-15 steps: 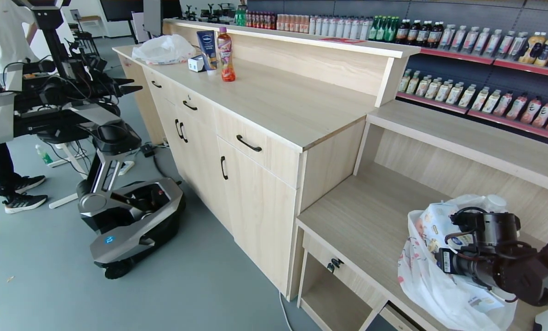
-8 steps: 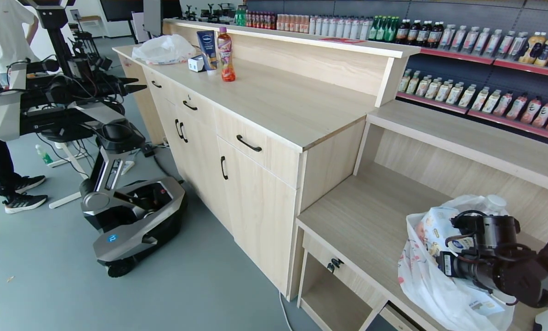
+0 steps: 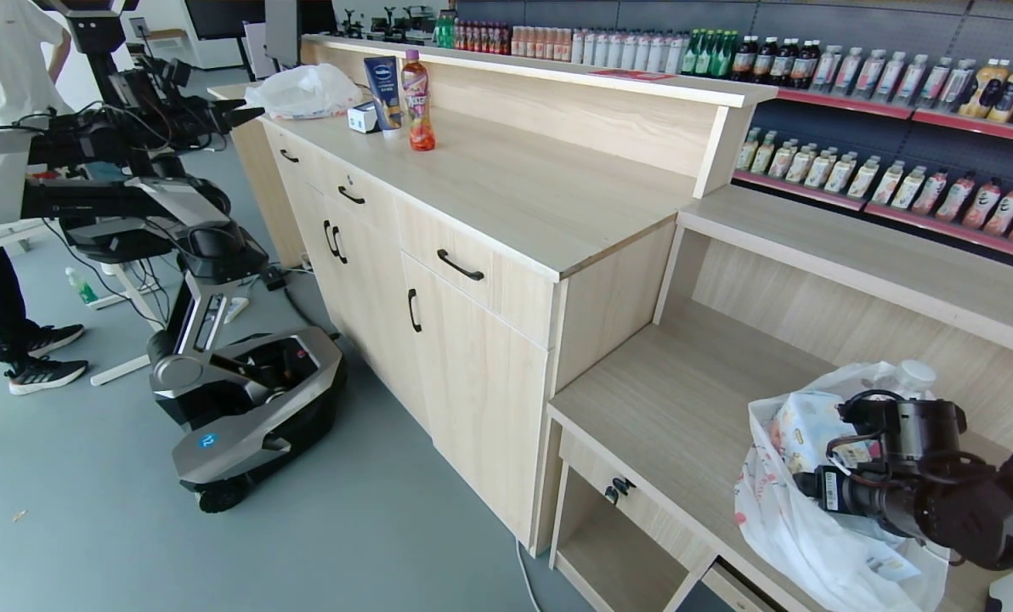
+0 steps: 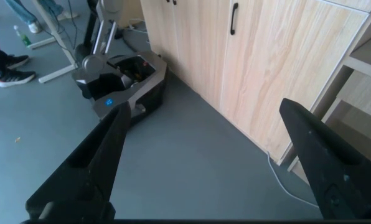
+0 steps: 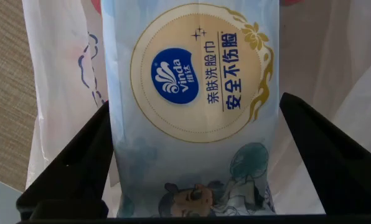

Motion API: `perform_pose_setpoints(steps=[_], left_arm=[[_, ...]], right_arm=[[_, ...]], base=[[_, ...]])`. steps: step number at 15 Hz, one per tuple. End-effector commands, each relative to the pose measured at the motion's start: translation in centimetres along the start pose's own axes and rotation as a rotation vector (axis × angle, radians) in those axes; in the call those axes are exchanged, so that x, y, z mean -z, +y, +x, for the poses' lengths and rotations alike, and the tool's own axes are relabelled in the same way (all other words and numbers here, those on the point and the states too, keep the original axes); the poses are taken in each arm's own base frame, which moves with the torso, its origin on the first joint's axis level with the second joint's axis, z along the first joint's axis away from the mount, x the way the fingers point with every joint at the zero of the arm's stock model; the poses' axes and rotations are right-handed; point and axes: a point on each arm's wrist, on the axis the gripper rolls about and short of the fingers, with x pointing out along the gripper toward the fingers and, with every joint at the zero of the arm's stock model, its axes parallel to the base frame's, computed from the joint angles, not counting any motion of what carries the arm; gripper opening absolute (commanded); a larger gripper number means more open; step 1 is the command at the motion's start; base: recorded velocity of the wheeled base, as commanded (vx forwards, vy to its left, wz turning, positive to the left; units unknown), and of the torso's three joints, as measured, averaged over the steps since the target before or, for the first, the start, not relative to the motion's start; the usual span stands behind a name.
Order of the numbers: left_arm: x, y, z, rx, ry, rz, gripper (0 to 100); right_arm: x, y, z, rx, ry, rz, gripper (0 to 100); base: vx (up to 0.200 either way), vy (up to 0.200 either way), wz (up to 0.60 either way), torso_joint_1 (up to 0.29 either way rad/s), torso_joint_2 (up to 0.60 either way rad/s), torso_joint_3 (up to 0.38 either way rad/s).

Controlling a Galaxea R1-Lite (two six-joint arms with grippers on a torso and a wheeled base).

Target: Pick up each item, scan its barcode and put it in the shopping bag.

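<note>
1. Nearest us, we counted one white shopping bag (image 3: 812,544). It sat on the lower desk (image 3: 685,399), at about 4 o'clock in the head view. One white bottle cap (image 3: 914,374) stood up at the bag's 1 o'clock edge.
2. The right gripper (image 5: 195,106) hung at the bag's mouth. From the head we could not make out its fingers. The right wrist view showed them: one pack of wipes (image 5: 185,68) loose between the two fingers, spread wide open, with the bag's white plastic behind.
3. The left wrist view gave us the left gripper (image 4: 203,106), its two fingers spread wide apart above the grey floor. The base of one other robot (image 4: 120,74) lay toward 11 o'clock there, beside the cabinet front.
4. Farther off, at 11 o'clock in the head view, the long counter (image 3: 515,187) carried four things. One orange bottle (image 3: 419,102) stood upright, with one blue tube (image 3: 382,85) just beside it at its 9 o'clock. There was also one small white box (image 3: 360,117) and one crumpled white bag (image 3: 302,89).
5. Farthest, toward 1 o'clock, the shelves (image 3: 855,93) held rows of bottles too many for us to count.
</note>
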Motion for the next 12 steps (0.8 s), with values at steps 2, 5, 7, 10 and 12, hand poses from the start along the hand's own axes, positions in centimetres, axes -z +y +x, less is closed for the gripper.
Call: perform_pose_setpoints(steps=[2,5,7,10,12], left_arm=[[0.0,0.0,0.0,-0.001,0.0,0.001,100],[0.0,0.0,0.0,-0.001,0.0,0.001,100],[0.0,0.0,0.0,-0.001,0.0,0.001,100],[0.0,0.0,0.0,-0.001,0.0,0.001,100],[0.0,0.0,0.0,-0.001,0.0,-0.001,100]], right_arm=[[-1.0,-0.3,-1.2,-0.004,-0.042,0.009,100],[-3.7,-0.8,-5.1,-0.009,-0.171,-0.062,100],[-5.6,-1.7,-8.8,0.005,-0.301,-0.124,100],[-6.7,-2.5,-14.7,-0.002,-0.463,-0.182,100],[-6.8,-3.3,-17.1,0.048,-0.527,-0.3,100]], base=[[0.0,0.0,0.0,0.0,0.0,0.0],[0.0,0.0,0.0,0.0,0.0,0.0],[0.0,0.0,0.0,0.0,0.0,0.0],[0.0,0.0,0.0,0.0,0.0,0.0],[0.0,0.0,-0.6,0.002,0.0,0.002]])
